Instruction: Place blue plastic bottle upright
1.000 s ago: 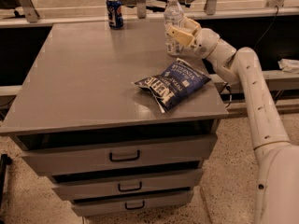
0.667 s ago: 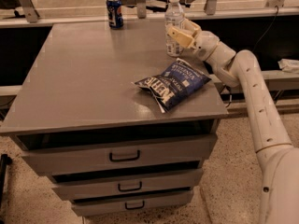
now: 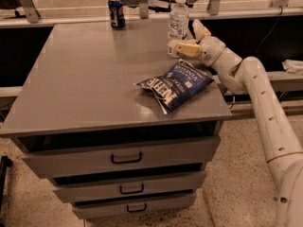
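Clear plastic water bottle with white cap (image 3: 178, 20) stands upright on grey bench (image 3: 85, 79); white two-finger tool (image 3: 184, 35), fingers apart, flanks its base.

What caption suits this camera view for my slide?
Upright blue plastic bottle on the cabinet top, end effector at its base.

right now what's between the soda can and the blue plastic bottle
Only bare tabletop between soda can and blue plastic bottle, in the camera view; the end effector is at the bottle's other side.
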